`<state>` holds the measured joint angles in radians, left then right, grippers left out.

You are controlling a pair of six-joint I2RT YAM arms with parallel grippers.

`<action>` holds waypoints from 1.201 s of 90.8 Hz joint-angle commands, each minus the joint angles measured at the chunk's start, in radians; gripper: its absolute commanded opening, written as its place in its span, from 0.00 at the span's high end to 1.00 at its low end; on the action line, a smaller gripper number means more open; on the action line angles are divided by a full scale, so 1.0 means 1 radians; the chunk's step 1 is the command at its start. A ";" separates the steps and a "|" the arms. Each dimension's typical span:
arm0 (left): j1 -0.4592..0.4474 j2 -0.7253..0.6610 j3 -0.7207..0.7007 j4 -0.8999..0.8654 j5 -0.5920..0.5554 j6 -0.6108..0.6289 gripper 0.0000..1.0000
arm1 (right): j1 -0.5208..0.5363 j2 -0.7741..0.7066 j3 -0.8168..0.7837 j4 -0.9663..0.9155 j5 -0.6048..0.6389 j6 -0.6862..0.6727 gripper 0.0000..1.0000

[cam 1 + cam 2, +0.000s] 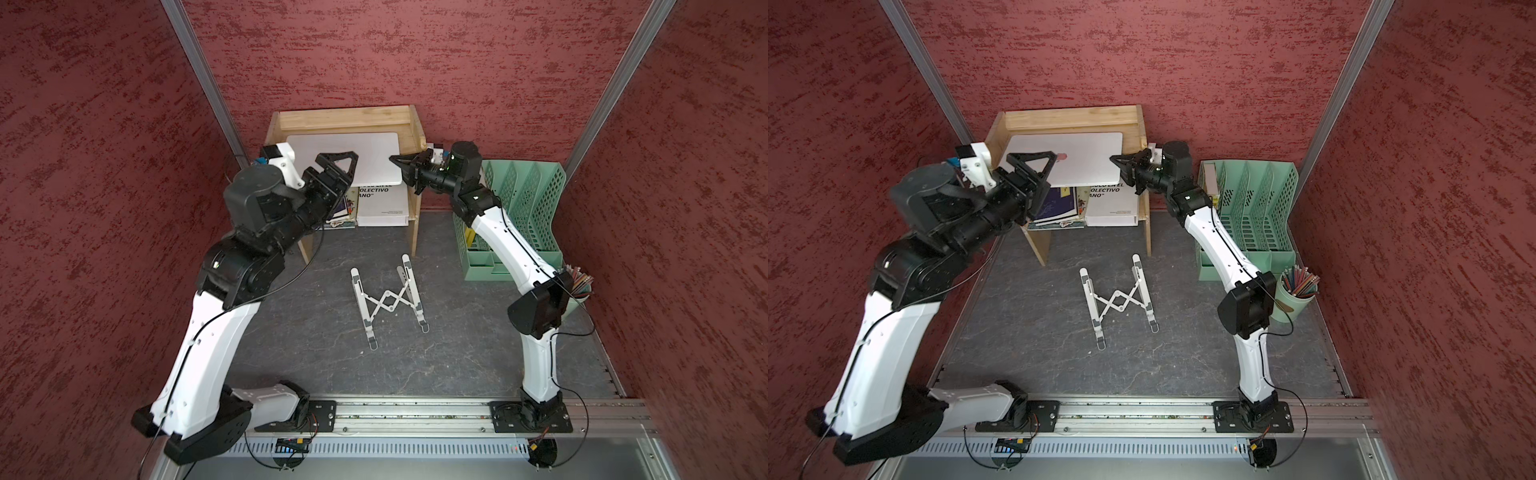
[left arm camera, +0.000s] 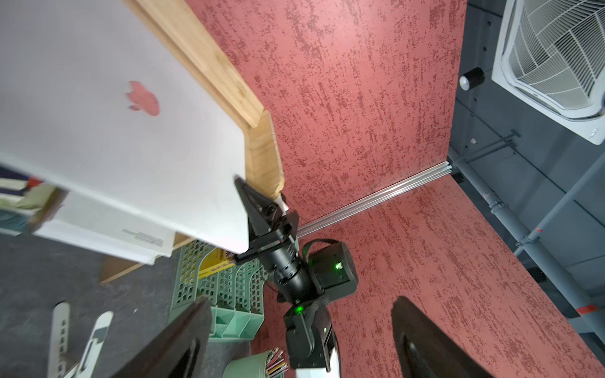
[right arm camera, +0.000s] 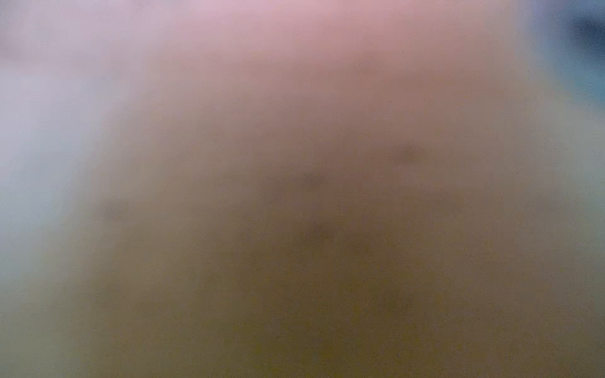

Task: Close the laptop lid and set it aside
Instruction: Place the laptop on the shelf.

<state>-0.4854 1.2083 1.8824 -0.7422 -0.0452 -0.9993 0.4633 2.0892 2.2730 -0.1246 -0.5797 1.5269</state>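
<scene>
Both arms outstretched: left pincer point(image 1: 338, 166) gapes empty, right pincer point(image 1: 394, 159) pinches the laptop point(image 1: 370, 156) edge.

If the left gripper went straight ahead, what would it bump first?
Probably the right gripper, at the far edge of the laptop; the open left gripper aims across above it. Depth is unclear.

The left arm point(image 1: 216, 353) and right arm point(image 1: 536, 365) share white moulded shells dotted with small screws, black joint housings point(image 1: 249, 195), thin black cables point(image 1: 194, 337) and black triangular-trussed end effector fingers point(image 1: 337, 160).
</scene>
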 commanded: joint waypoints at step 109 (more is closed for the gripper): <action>0.192 0.118 -0.397 0.553 -0.056 -0.228 0.60 | 0.028 -0.036 0.016 0.071 -0.048 -0.008 1.00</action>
<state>-0.3065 1.2907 1.4681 -0.2413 -0.1349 -1.1946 0.4633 2.0892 2.2730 -0.1249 -0.5812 1.5265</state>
